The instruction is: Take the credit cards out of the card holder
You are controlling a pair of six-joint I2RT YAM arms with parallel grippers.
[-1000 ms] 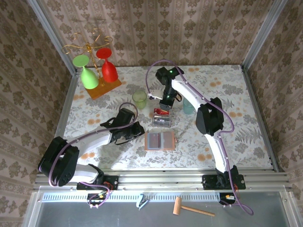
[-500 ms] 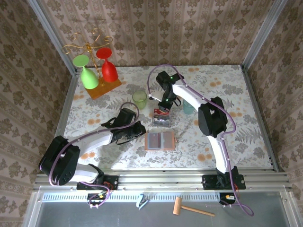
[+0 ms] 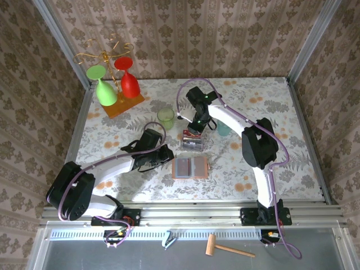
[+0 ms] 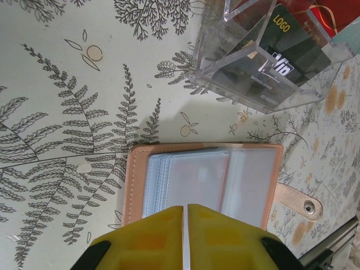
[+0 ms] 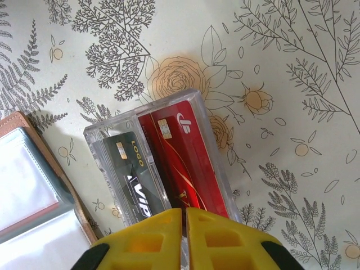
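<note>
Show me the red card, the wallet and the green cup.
Red card [image 5: 188, 163]: right wrist view, middle of its face.
Wallet [image 4: 135, 185]: left wrist view, pink left edge of the cover.
Green cup [image 3: 166, 118]: top view, middle of the cup.

Damask-papered walls [image 3: 185, 34] enclose a floral-clothed table [image 3: 292, 112] (aluminium rail [image 3: 191, 214] along its near edge).

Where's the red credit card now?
Top view, mid-table: the red credit card sits in the clear plastic box beside a dark card, just beyond the open salmon-pink card holder.
</note>
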